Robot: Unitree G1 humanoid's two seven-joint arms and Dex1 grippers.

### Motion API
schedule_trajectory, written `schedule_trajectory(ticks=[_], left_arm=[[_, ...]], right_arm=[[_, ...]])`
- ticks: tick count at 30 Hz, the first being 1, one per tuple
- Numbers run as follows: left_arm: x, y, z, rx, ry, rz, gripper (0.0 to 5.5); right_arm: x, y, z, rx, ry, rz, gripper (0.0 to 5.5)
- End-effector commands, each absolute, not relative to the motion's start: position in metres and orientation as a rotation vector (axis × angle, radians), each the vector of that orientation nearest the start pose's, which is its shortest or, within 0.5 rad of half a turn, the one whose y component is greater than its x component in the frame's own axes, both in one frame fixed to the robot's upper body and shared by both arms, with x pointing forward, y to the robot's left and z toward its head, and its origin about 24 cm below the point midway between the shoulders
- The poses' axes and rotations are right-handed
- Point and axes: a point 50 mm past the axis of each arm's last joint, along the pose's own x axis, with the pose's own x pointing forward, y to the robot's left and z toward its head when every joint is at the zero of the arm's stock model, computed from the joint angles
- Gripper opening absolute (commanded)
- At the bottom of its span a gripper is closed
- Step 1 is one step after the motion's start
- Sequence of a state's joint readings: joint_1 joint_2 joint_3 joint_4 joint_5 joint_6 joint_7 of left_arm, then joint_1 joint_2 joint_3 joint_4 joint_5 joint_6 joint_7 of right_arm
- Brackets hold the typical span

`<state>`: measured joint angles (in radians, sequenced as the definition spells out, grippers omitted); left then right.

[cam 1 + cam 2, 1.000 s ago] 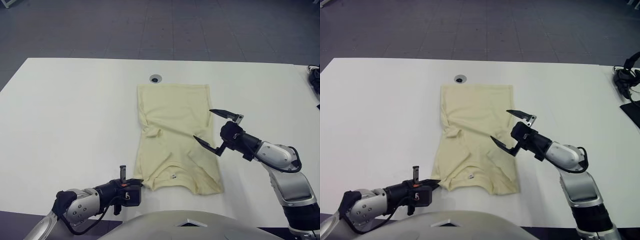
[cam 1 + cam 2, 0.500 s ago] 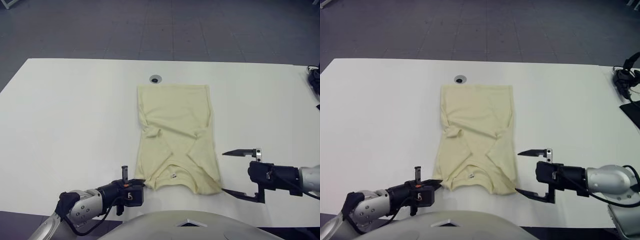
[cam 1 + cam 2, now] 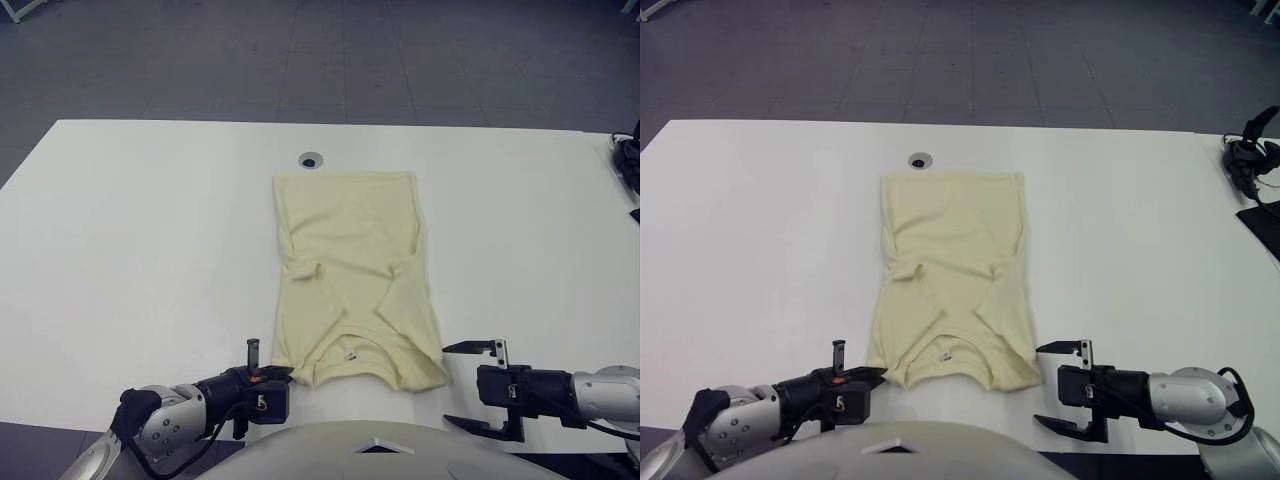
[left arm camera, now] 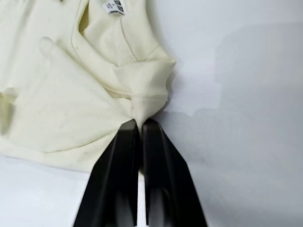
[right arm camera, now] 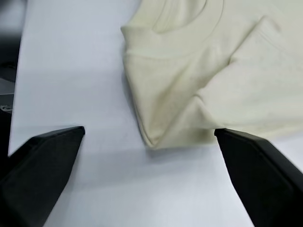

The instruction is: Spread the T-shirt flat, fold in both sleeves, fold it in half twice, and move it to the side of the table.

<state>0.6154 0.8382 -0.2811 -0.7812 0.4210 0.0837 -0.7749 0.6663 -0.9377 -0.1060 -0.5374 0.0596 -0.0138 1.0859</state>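
Note:
A cream T-shirt (image 3: 350, 270) lies on the white table (image 3: 150, 250) with both sleeves folded in and its collar toward me. My left gripper (image 3: 283, 373) sits at the shirt's near left corner. In the left wrist view it (image 4: 140, 125) is shut, pinching a bunch of fabric at the shoulder (image 4: 144, 97). My right gripper (image 3: 447, 385) hovers open just off the near right corner, near the table's front edge. In the right wrist view the shirt's corner (image 5: 156, 127) lies between its wide-spread fingers (image 5: 42, 156), untouched.
A round cable hole (image 3: 309, 160) sits in the table just beyond the shirt's hem. Black cables (image 3: 1245, 160) and a dark flat item (image 3: 1265, 225) lie at the far right edge. Bare table stretches to both sides of the shirt.
My right gripper has left the folded right sleeve and drawn back to the shirt's near right corner, staying open. The left gripper has kept its hold at the near left corner.

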Motion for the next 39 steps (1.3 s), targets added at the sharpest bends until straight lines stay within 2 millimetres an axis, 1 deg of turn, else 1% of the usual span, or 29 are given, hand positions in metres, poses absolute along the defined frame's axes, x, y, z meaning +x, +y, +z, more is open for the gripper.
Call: schedule_trajectory(ticks=[1,7,14,19,27,35,39], left_arm=[[0.089,0.154,0.06,0.967,0.37,-1.272,0.0],[0.089,0.154,0.06,0.966,0.37,-1.264,0.0],[0.088,0.153,0.06,0.964,0.373,-1.261,0.0],[0.089,0.153,0.06,0.969,0.372,-1.261,0.0],[0.092,0.155,0.061,0.98,0.371,-1.262,0.0],[0.095,0.157,0.064,0.979,0.362,-1.264,0.0],[0.095,0.156,0.077,0.929,0.315,-1.281,0.0]], right_arm=[[0.109,-0.224,0.07,-0.692,0.56,1.306,4.3],[0.112,-0.223,0.066,-0.7,0.551,1.302,3.21],[0.116,-0.223,0.062,-0.736,0.561,1.308,2.17],[0.118,-0.223,0.059,-0.755,0.57,1.309,1.26],[0.119,-0.225,0.056,-0.772,0.585,1.305,0.04],[0.119,-0.225,0.06,-0.79,0.579,1.31,0.01],[0.117,-0.224,0.07,-0.802,0.562,1.338,0.01]])
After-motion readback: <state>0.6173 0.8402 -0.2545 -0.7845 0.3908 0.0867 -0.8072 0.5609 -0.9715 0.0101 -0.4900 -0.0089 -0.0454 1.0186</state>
